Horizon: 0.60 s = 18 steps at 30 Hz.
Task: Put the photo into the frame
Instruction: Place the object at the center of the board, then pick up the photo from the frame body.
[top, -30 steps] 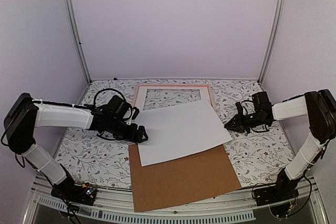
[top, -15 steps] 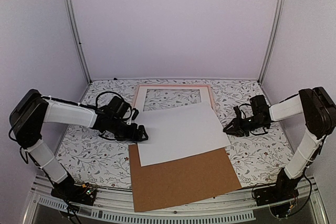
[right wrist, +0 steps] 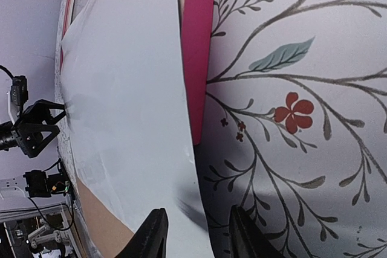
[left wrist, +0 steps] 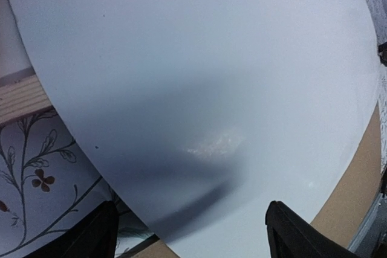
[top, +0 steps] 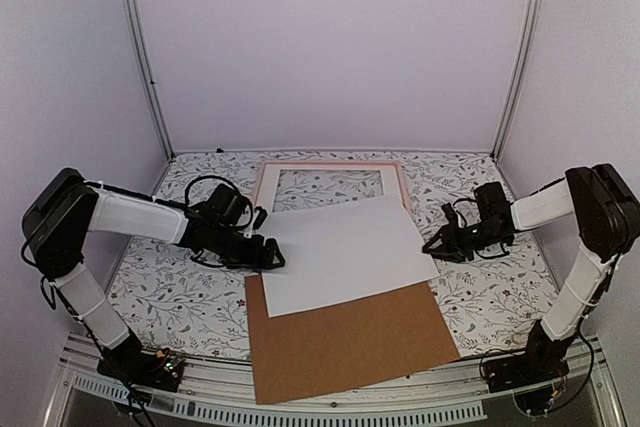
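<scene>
Frame (right wrist: 198,58) edge under photo (right wrist: 121,89) (right wrist close-up)

Lab test booth: plain white walls (top: 330,47), alu posts (top: 141,57), floral table (top: 490,297), 2 robot arms (top: 130,219).

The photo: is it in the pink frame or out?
Out. The photo, white side up, lies askew, overlapping the frame's near edge and the brown backing board, not seated inside it.
</scene>
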### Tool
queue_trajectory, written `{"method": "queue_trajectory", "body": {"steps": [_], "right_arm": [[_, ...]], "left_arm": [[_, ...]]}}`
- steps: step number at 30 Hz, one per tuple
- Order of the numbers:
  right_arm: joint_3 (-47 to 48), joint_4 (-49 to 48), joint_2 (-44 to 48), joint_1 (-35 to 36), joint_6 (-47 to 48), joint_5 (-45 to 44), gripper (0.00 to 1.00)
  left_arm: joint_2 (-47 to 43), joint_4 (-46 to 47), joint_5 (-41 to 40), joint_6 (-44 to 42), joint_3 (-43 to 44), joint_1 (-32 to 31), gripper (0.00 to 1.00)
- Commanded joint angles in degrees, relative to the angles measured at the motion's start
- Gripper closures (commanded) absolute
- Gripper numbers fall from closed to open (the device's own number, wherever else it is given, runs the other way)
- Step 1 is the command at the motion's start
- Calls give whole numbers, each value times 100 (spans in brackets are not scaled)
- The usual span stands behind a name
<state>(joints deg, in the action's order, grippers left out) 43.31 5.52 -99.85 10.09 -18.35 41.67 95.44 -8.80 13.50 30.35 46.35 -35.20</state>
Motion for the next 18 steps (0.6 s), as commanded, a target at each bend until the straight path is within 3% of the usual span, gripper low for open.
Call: {"method": "queue_trajectory", "body": {"steps": [1,10,18], "right_arm": [[86,48,-213,20,228,171,61],[157,-196,-512,32,279,927,64],[247,-218,-414,28,260,1328,80]], "left_arm": [[111,139,75,-7,108,78,14],[165,200,99,-46,120,84,17],[152,180,38,-93,137,81,18]]}}
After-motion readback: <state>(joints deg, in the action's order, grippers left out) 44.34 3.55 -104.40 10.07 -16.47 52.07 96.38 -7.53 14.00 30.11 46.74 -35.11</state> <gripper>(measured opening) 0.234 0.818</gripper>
